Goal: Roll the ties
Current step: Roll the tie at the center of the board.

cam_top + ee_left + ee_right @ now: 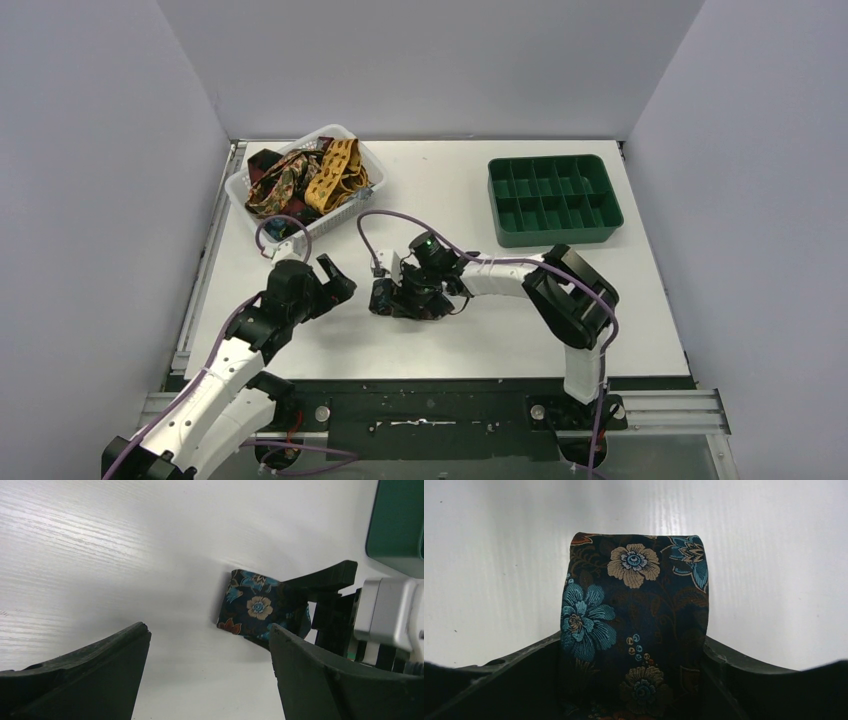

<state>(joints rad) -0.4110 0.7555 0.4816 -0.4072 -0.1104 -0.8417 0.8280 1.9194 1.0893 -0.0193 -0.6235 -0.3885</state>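
Floral tie [634, 615], dark with blue and tan blossoms, sits in a tight roll on the white table [500, 330], about midway between the left and right edges and nearer the near edge than the far one. The right gripper [392, 298] is opening around it, black jaws on either side of the roll, and the free end of the roll points away from the wrist. Just to its left, the left gripper [340, 285] hangs low over the table with its jaws spread wide and nothing between them. It faces the roll, close but not touching. Over in the far left corner, a white basket [240, 190] holds a heap of loose ties [305, 180], mustard, dark red and brown all tangled together. Near the far right corner there's a green tray [555, 232] with rows of small compartments.
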